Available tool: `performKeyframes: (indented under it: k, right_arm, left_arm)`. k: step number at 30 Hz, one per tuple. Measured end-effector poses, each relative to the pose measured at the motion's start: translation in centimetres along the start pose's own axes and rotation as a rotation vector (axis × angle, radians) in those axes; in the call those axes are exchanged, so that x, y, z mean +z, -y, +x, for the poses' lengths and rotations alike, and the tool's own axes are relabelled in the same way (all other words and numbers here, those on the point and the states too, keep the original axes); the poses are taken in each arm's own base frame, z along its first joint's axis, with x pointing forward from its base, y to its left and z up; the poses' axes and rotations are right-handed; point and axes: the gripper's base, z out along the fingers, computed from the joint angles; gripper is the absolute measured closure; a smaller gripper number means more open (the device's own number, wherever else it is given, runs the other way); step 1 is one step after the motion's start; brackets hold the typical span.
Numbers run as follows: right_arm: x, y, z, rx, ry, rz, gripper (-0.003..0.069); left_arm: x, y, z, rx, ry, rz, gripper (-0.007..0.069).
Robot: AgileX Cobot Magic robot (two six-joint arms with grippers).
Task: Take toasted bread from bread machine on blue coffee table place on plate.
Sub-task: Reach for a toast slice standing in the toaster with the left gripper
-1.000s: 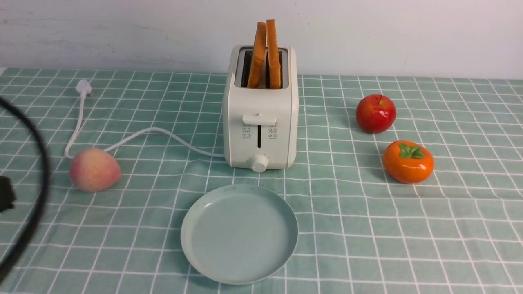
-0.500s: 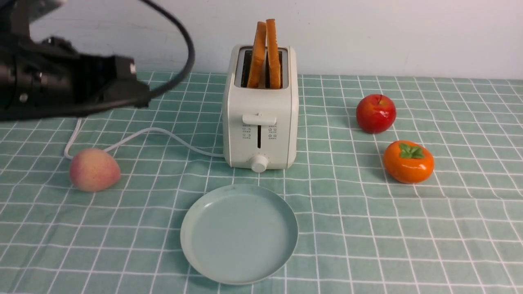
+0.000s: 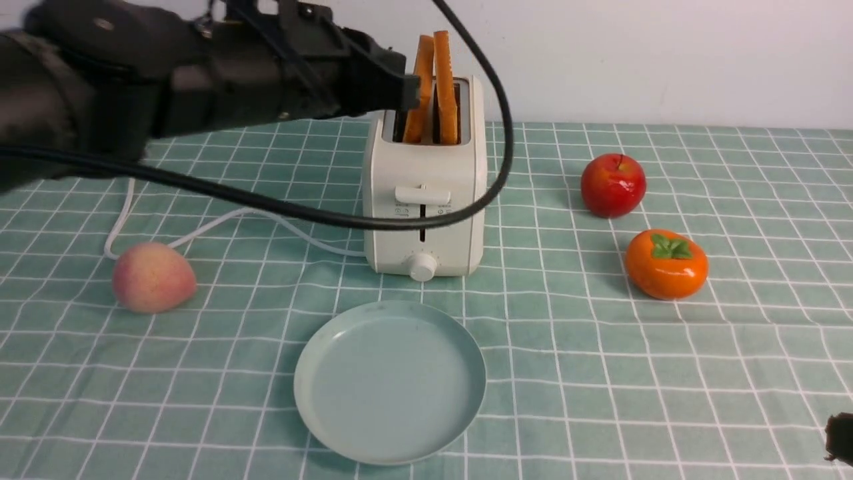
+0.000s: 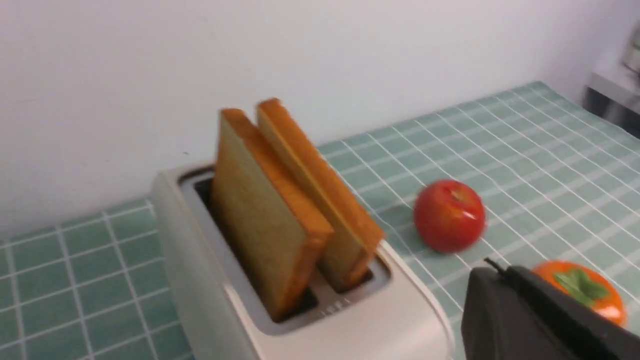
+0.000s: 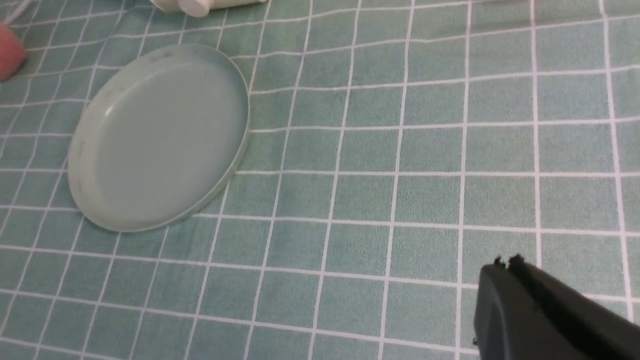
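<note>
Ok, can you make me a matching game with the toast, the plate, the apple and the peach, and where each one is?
Things:
1. toast
2. plate
3. apple
4. peach

Places:
A. behind the persimmon
B. sticking up out of the toaster
C. on the cloth, left of the plate
D. in front of the toaster, with nothing on it

Right pairs: 1-B, 2-D, 3-A, 4-C
</note>
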Motion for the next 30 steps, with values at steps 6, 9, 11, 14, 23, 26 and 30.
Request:
performKeyframes:
  k: [6, 9, 11, 14, 23, 26, 30]
  right_arm:
    - [0.1, 0.0, 0.0, 0.0, 0.009, -0.001, 0.0664]
    - [0.1, 0.0, -0.1, 0.005, 0.012, -0.005, 0.0661]
    - [0.1, 0.0, -0.1, 0.006, 0.012, -0.006, 0.0659]
    - [0.1, 0.0, -0.1, 0.008, 0.012, -0.008, 0.0659]
    - [0.1, -0.1, 0.0, 0.017, 0.01, -0.015, 0.0656]
    - [0.1, -0.1, 0.0, 0.017, 0.011, -0.015, 0.0655]
    - [0.1, -0.1, 0.0, 0.018, 0.01, -0.015, 0.0655]
  left_arm:
    - [3.9, 0.2, 2.1, 0.115, -0.02, -0.082, 0.0602]
    - [5.8, 0.1, 3.3, 0.153, -0.051, -0.08, 0.0545]
    - [6.5, 0.0, 3.7, 0.159, -0.061, -0.083, 0.05]
    - [7.2, -0.1, 4.0, 0.16, -0.064, -0.089, 0.0441]
    - [9.4, -1.0, 6.0, 0.242, -0.087, -0.158, 0.026]
    - [9.9, -1.4, 6.6, 0.271, -0.089, -0.195, 0.0257]
    - [10.0, -1.6, 6.3, 0.33, -0.065, -0.218, 0.0257]
